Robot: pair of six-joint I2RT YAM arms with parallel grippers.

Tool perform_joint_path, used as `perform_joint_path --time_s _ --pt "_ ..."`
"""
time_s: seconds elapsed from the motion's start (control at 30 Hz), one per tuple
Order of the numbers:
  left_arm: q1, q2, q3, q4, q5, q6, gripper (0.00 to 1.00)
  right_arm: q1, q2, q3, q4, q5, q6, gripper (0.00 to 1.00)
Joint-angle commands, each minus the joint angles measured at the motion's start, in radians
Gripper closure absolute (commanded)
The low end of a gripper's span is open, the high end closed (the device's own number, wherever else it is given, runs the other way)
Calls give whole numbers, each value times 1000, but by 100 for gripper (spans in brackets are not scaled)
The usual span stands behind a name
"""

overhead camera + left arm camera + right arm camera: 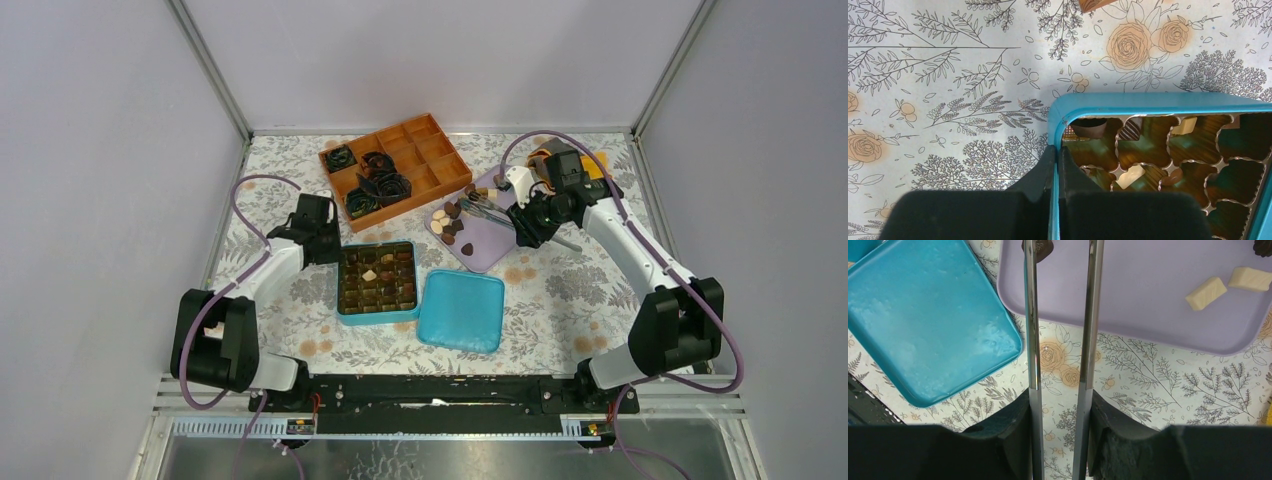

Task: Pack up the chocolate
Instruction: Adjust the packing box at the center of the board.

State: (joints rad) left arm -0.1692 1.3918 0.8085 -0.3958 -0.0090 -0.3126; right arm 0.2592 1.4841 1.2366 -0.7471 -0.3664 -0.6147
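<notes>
Teal box [377, 319] sits mid-table w/ a gold divider insert. Many cells hold chocolate [452, 222]: the left wrist cam shows a dark pc, a striped one, two cream ones and a brown one near the corner. Its lid [461, 312] lies flat just right of it, touching or nearly so, can't quite tell from the top cam.

More choc is on the lavender tray [490, 249] behind the lid. Dark, brown and cream pcs are bunched at the tray's left end, and the right wrist cam also shows two cream blocks further along. Orange organizer [440, 160] at the back has black crinkly paper cups [378, 181] in its left compartments.

Arms: the left arm reaches fwd along the box's left side. The left gripper [1055, 157] is clamped tight on the box wall near the far-left corner, one finger inside and one outside. The right arm stretches up, then bends back left over the lavender tray. The right gripper [1060, 397] is squeezing a pair of metal tongs [1090, 315]. The blades are apart, w/ the tips over the tray by a dark pc.
</notes>
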Motion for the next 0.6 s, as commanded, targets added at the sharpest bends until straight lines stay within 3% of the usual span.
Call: perform_joint_path --time_s 0.0,0.57 --pt "-1 -19 29 -3 -9 0 100 -3 -51 15 17 -58 3 100" --pt "-43 -513 -158 302 -28 43 100 -2 -125 119 -78 -185 -23 100"
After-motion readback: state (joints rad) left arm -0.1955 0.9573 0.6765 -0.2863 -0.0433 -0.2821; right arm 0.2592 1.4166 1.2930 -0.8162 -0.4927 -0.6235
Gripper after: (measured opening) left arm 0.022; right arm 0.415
